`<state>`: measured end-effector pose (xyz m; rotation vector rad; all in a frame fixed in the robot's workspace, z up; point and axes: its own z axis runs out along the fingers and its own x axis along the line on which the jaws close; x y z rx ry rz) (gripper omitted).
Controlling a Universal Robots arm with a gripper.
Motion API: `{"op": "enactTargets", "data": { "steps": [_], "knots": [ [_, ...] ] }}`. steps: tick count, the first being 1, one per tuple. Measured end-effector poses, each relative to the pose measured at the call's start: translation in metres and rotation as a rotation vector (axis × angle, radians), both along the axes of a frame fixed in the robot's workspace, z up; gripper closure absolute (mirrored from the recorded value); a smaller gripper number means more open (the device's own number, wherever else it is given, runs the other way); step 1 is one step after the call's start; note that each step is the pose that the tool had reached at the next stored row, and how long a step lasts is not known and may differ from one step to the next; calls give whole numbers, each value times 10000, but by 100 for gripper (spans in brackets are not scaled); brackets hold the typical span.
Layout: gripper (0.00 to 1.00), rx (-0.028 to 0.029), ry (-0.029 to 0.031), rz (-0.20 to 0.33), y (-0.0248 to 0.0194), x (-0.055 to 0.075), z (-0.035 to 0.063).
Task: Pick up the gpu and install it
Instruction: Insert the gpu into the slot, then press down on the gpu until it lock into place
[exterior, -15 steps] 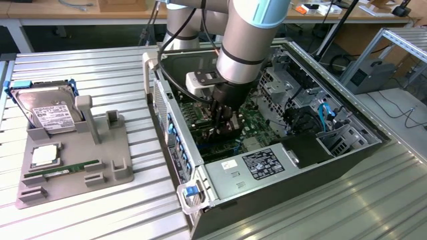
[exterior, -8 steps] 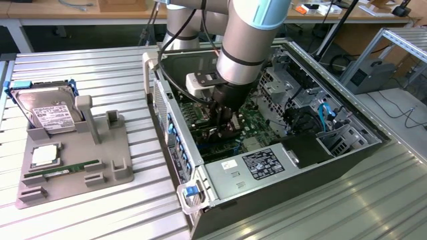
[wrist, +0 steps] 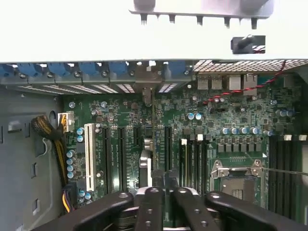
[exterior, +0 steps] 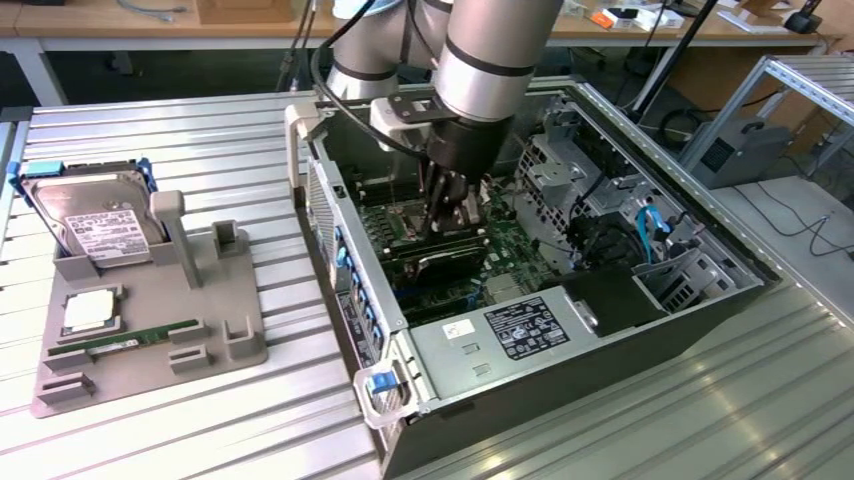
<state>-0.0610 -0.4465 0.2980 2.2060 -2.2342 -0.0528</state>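
On the exterior view's left, a grey holder (exterior: 147, 370) is sitting on the ribbed metal surface (exterior: 200, 440). It is carrying a hard drive (exterior: 100, 225) standing on edge in a blue frame and, nearer the camera, a green memory stick (exterior: 127, 342) lying flat.

In the middle, an open computer case (exterior: 561, 400) is lying on its side on the same surface, with its motherboard (wrist: 231, 115) facing up. The robot arm (exterior: 494, 50) is reaching straight down into it. The end effector (exterior: 450, 218) is hanging just over the expansion slots. In the wrist view, the end effector (wrist: 163, 180) is showing its fingers drawn close together beside the graphics card (wrist: 153, 120). The card is standing edge-on above a slot, with its metal bracket end at the case's rear wall. It is not pinched between the fingers.

On the exterior view's right, an aluminium frame (exterior: 801, 80) and a grey box (exterior: 741, 150) are standing beyond the case. Wooden benches (exterior: 134, 35) are running along the back of the room.
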Motion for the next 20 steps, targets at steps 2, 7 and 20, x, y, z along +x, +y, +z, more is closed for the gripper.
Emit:
{"op": "enactTargets", "data": {
  "steps": [2, 7, 20],
  "knots": [
    [89, 2, -1, 3, 6, 0, 16],
    [89, 4, 173, 7, -13, 228, 17],
    [89, 27, 365, 8, -31, 535, 16]
  ]
}}
